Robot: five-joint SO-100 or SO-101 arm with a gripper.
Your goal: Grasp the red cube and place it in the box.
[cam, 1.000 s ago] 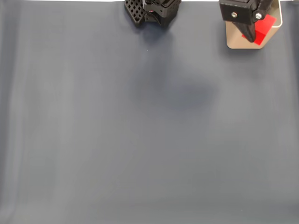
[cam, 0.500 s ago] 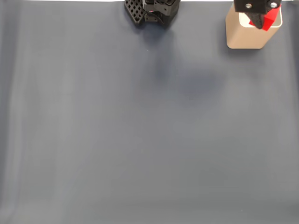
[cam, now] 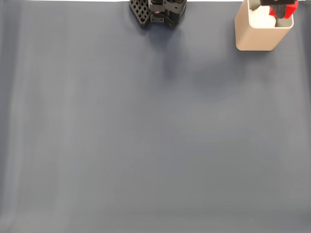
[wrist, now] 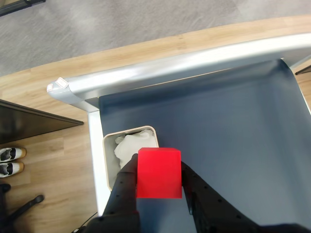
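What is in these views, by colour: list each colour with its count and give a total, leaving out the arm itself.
Red: 1, the red cube, held between the gripper fingers.
Tan: 1, the box, with something whitish crumpled inside.
Dark blue-grey: 1, the mat on the table.
Total: 3

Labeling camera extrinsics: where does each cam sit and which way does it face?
Fixed view: above the table, looking down on the dark mat; arm base at the top edge, the box top right.
Wrist view: rides the arm, looking down past the tool shut on the red cube above the box; table edge and wood floor beyond.
Shared: cube, box, mat.
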